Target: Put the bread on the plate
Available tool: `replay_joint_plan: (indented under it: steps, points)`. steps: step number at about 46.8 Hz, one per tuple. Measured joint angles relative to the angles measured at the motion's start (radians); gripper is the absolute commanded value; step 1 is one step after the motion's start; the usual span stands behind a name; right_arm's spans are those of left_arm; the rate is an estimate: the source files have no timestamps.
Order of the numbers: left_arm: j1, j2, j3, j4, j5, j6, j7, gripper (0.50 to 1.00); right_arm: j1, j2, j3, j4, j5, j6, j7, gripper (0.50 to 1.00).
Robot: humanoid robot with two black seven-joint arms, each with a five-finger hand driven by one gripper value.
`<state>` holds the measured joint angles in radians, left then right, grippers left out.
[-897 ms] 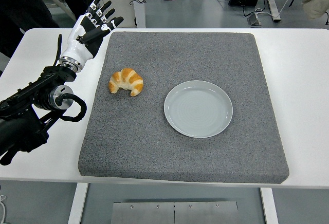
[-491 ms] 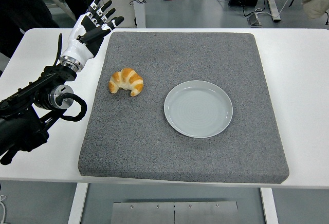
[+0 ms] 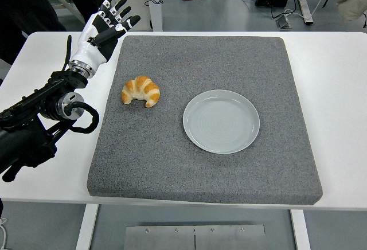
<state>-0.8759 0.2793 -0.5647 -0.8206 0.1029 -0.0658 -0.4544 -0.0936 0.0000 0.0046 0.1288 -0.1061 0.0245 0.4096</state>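
A square grey felt mat covers most of the white table. On it, right of centre, lies a round pale grey plate, bare. To its left, apart from it, a golden crescent-shaped bread roll rests on the mat. Farther left and beyond, the black-and-white left hand hovers above the table's far left, fingers spread, holding nothing.
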Motion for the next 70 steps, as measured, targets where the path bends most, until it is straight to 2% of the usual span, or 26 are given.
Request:
replay_joint_plan:
  steps: [30, 33, 39, 43, 52, 57, 62, 70]
  points:
    - [-0.015, -0.015, -0.004, -0.001, -0.011, 0.004, 0.016, 0.968, 0.000, 0.000, 0.000, 0.000, 0.000, 0.000, 0.000, 1.000]
    - [-0.029, -0.012, 0.001, -0.002, -0.011, 0.006, 0.045, 0.968, 0.000, 0.000, 0.000, 0.000, 0.000, 0.000, 0.000, 1.000]
    - [-0.057, 0.000, 0.012, -0.003, -0.009, 0.010, 0.155, 0.968, 0.000, 0.000, 0.000, 0.000, 0.000, 0.000, 0.000, 1.000]
    - [-0.079, 0.026, 0.024, -0.005, 0.004, 0.010, 0.182, 0.968, 0.000, 0.000, 0.001, 0.000, 0.000, 0.000, 0.000, 1.000]
    - [-0.155, 0.118, 0.153, -0.028, 0.008, 0.000, 0.181, 0.968, 0.000, 0.000, 0.001, 0.001, 0.000, 0.000, 0.000, 1.000]
    - [-0.195, 0.180, 0.259, -0.081, 0.019, -0.004, 0.180, 0.968, 0.000, 0.000, 0.000, 0.001, 0.000, 0.000, 0.000, 1.000]
    - [-0.245, 0.246, 0.352, -0.141, 0.074, -0.007, 0.179, 0.968, 0.001, 0.000, 0.000, 0.000, 0.000, 0.000, 0.000, 1.000]
    - [-0.294, 0.292, 0.411, -0.166, 0.186, -0.009, 0.181, 0.968, 0.002, 0.000, 0.000, 0.000, 0.000, 0.000, 0.000, 1.000]
